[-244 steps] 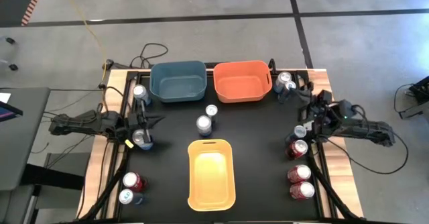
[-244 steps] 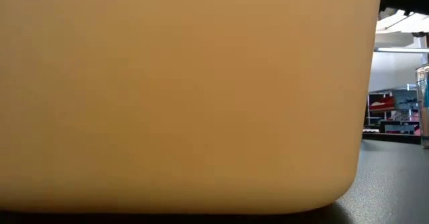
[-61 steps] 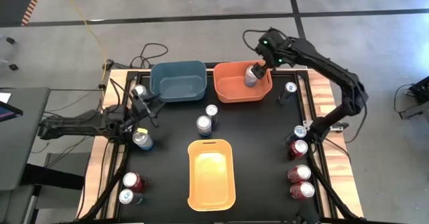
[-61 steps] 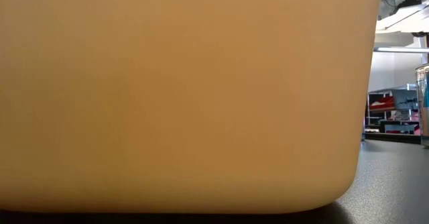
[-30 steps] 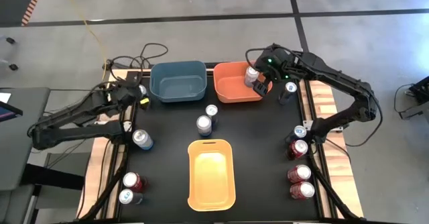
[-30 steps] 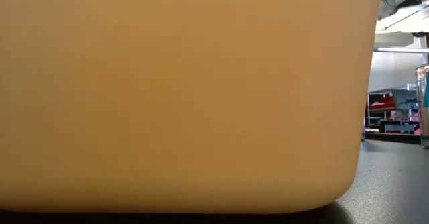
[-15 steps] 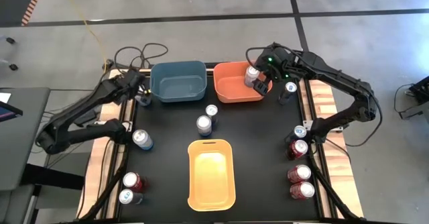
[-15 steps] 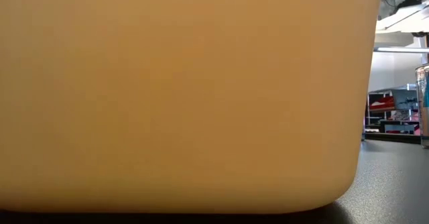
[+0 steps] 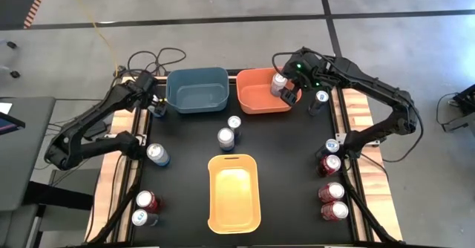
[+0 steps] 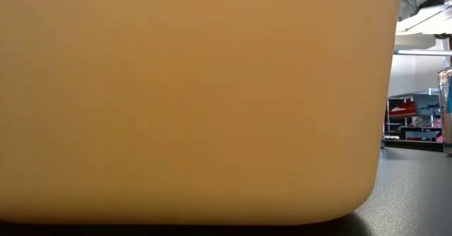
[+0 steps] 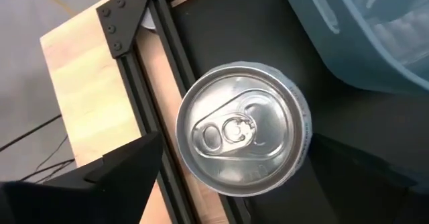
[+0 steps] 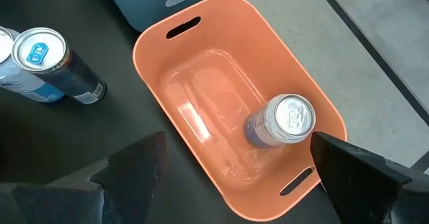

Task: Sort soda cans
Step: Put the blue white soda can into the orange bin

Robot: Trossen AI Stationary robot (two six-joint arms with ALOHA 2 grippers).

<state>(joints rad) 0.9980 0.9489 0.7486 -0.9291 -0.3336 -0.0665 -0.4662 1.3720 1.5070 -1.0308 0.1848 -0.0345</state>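
Observation:
My left gripper [image 9: 156, 104] hangs open over a silver-topped soda can [image 11: 241, 130] that stands on the black mat just left of the blue bin [image 9: 197, 90]. Its fingers stand on either side of the can's top, and I see a gap on one side. My right gripper [image 9: 291, 93] is open above the right end of the orange bin [image 12: 201, 70]. A silver can [image 12: 281, 120] stands upright on that bin's floor, clear of the fingers. In the low view no gripper shows.
Two cans [image 9: 230, 131] stand mid-table, behind the yellow bin [image 9: 234, 192], whose wall fills the low view [image 10: 198, 102]. A blue can [image 9: 156, 154] and two more cans [image 9: 145, 209] stand along the left edge. Several cans, some red [image 9: 331, 192], line the right edge.
My left arm has swung toward the table's far edge and the blue bin. Its gripper has come down over the can beside that bin, still open. My right gripper has kept still over the orange bin.

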